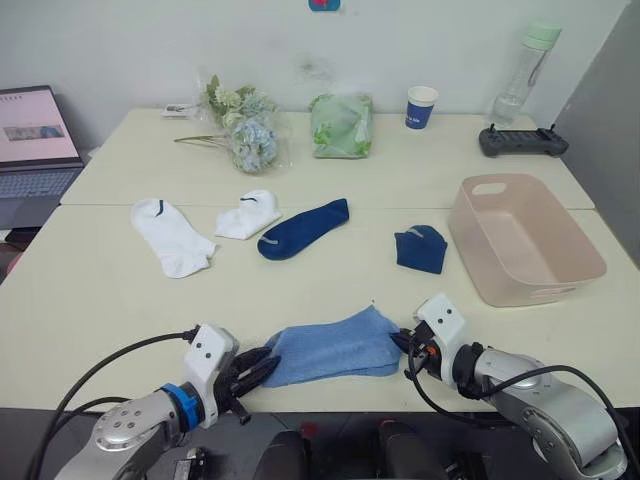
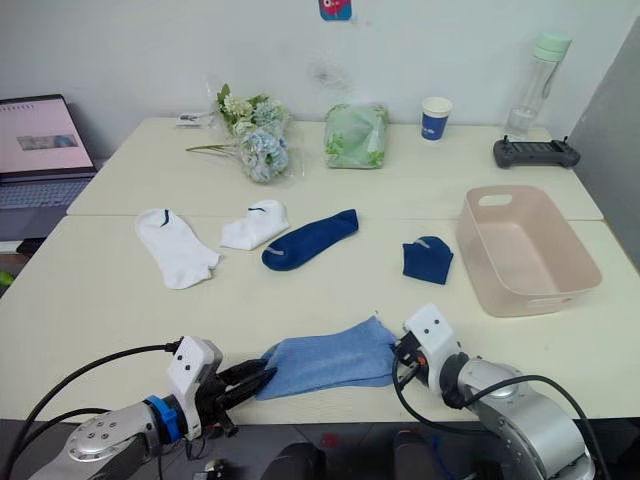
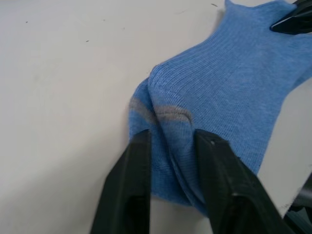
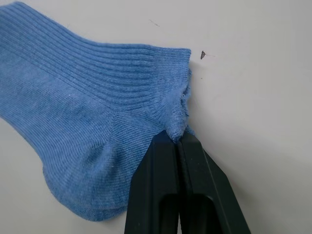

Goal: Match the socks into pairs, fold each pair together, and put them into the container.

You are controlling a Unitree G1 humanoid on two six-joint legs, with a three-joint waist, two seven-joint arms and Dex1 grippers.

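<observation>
Both arms are down at the near edge of the table (image 1: 90, 290), working the blue pair (image 1: 335, 345) — two light blue socks stacked, lying right along that edge. The left gripper (image 3: 170, 141) is at the toe end, fingers part open with a ridge of knit bunched between them; it's opening and letting go, not holding on. The right gripper (image 4: 176, 141) is clamped fully closed on the cuff corner, only a small nip of fabric caught.

So this looks like the fold step. To do it well, I'd judge one end should be carried over onto the other with both layers moving together — that thin nip at the cuff could slip or take only the top sock. Keep the lift low, so the soft knit doesn't sag off the near edge.

Still waiting further back: two white socks (image 1: 172, 236) near the left side, one of them folded small, a navy sock (image 1: 303, 229) stretched out mid-table, and a second navy sock (image 1: 421, 248) crumpled just beside the basin (image 1: 572, 243), which sits empty toward the right edge. Along the far edge stand a paper cup (image 1: 421, 106), flowers (image 1: 243, 125) and a bottle (image 1: 525, 70).
</observation>
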